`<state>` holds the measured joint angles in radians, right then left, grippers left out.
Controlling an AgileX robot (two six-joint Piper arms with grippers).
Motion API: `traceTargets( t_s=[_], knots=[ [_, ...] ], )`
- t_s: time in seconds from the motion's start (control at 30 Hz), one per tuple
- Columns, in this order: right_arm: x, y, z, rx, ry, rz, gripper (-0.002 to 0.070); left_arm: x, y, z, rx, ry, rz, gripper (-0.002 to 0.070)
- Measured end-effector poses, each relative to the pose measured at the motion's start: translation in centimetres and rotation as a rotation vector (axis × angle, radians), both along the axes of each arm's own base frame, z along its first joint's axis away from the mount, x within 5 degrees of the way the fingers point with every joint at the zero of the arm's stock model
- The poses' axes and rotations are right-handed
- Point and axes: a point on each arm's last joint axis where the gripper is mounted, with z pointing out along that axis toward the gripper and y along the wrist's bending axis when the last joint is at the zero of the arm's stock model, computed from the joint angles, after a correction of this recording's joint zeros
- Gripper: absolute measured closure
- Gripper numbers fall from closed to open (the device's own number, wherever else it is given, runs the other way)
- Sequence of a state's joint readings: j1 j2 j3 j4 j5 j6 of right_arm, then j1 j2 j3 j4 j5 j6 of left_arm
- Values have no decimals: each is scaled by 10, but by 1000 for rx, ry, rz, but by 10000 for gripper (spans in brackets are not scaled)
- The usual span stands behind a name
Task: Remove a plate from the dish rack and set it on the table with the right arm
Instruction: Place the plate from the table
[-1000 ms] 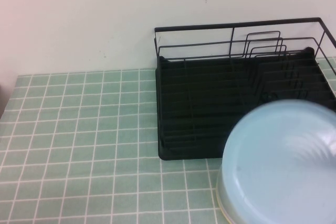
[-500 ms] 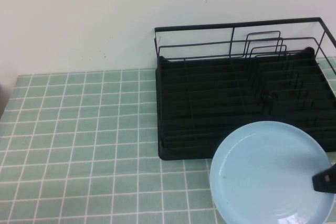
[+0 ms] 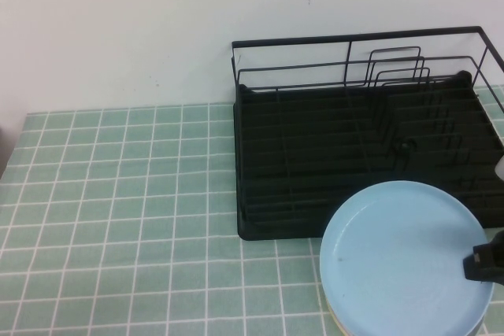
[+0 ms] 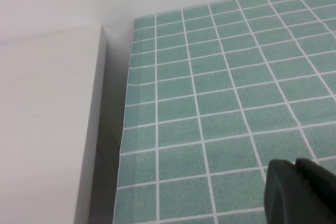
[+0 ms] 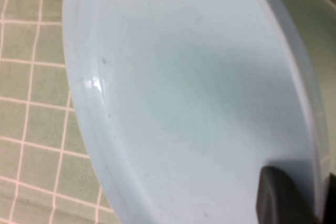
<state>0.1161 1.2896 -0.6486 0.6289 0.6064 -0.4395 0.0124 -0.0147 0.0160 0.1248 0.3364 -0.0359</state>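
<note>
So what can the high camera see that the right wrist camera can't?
Only the high view shows the inside of the dish rack, now empty, and the wall behind it. Both views show a pale plate edge beyond the blue one. Both show the light blue plate, the tiled table and the right end effector gripping the plate's rim. The left end effector appears in neither.

text: none readable | labels: none | brands: none | numbers: none
</note>
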Motion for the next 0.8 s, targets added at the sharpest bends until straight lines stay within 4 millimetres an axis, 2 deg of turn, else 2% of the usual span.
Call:
traceTargets(
  t_s=[0.27, 0.6, 0.7, 0.8],
  knots=[
    [5, 0, -9, -9, 27, -10, 597, 0, 0, 0, 0, 0, 0, 678],
    [9, -1, -11, -17, 12, -24, 584, 0, 0, 0, 0, 0, 0, 678],
    [8, -1, -11, -18, 14, -22, 517, 0, 0, 0, 0, 0, 0, 678],
    [8, -1, -11, -17, 18, -19, 384, 0, 0, 0, 0, 0, 0, 678]
  ],
)
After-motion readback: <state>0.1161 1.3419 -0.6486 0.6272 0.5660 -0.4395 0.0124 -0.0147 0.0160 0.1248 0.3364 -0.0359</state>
